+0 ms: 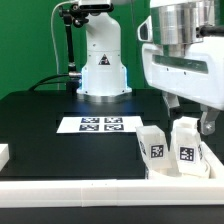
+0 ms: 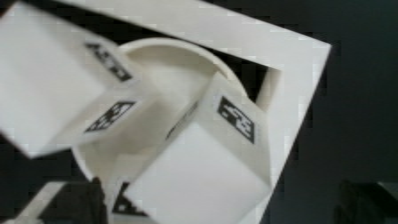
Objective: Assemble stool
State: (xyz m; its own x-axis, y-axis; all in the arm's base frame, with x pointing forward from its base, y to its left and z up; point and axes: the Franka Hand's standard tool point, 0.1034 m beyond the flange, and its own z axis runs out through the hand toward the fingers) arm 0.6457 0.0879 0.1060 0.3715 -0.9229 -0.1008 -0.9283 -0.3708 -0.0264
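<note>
Exterior view: open claw (image 1: 190, 118) above legs (image 1: 153, 146); seat (image 2: 169, 75) mostly hidden.

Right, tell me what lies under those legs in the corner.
The round seat lies under the tagged legs, its curved rim showing between them. Most of the seat is covered, so its full face cannot be seen.

We see a green wall (image 1: 30, 45) filling the upper left of the frame, a black table (image 1: 40, 115) across the middle, and a white rail (image 1: 70, 190) along the bottom edge.
</note>
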